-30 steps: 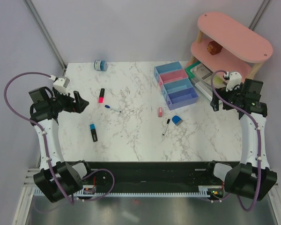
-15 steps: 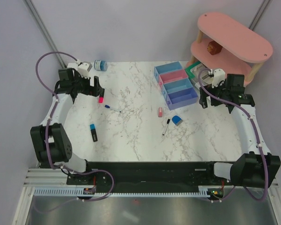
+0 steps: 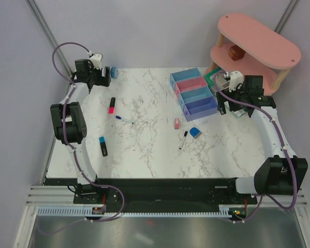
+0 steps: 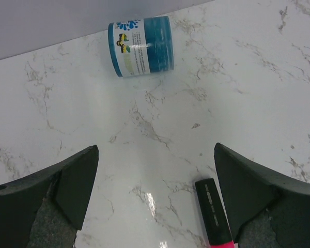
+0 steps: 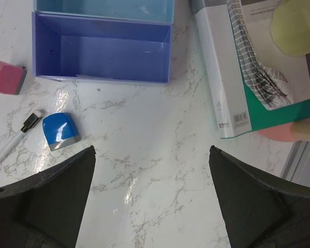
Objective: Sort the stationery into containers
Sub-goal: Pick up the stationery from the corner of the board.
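Left gripper [image 4: 156, 155] wide open at far-left corner of table [image 3: 144, 155]; blue jar [image 4: 141, 46] lies on its side just ahead, axis running finger to finger. Right gripper [image 5: 152, 155] open too, blue cube [image 5: 61, 130] near one finger.

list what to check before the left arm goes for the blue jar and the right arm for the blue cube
1. Left gripper fingers apart and empty: ok.
2. Blue jar free to take: ok, it lies on its side ahead of the left fingers with nothing touching it.
3. Right gripper fingers apart and empty: ok.
4. Blue cube free to take: ok, though the pen ends close beside it, apart.
5. Violet-blue bin has room: ok, it looks empty.
6. Right gripper lined up over the cube: not ok, the cube sits off to one side of the fingers.
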